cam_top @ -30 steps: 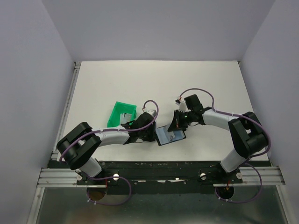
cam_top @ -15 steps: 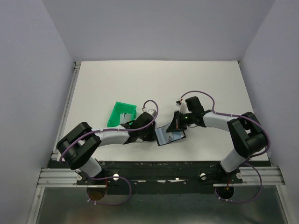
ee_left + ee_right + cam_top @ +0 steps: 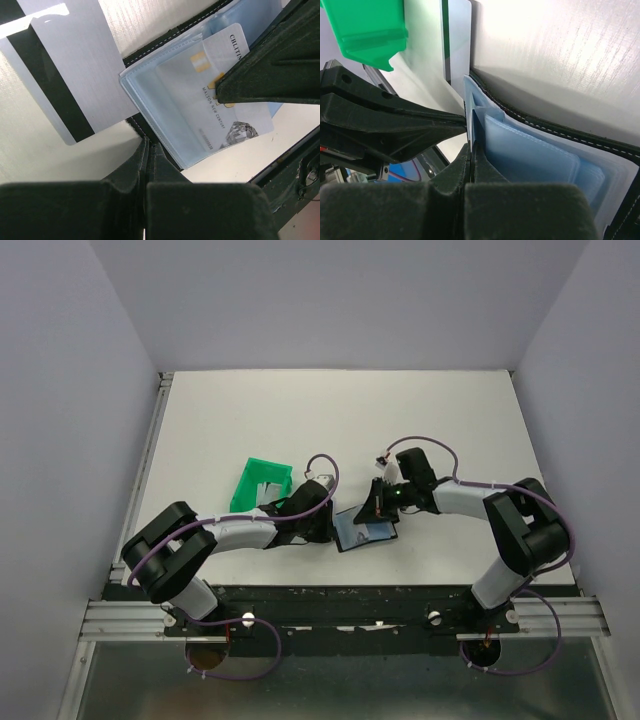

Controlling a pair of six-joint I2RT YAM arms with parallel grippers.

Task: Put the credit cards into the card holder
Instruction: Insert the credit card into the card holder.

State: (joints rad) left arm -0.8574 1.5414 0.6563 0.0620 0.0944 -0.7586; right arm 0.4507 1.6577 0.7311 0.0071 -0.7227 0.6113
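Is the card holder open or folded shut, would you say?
Open: the card holder lies spread, clear slots up, a white card in one.

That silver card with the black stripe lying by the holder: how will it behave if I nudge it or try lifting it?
The silver card lies flat on the smooth table, so it will probably slide when nudged and offer little edge to grab. It looks thin yet straight, so likely stiff and light.

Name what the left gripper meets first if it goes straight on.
The card holder: the shut left gripper points straight at its black edge and clear sleeve, seemingly touching it, though depth is unclear.
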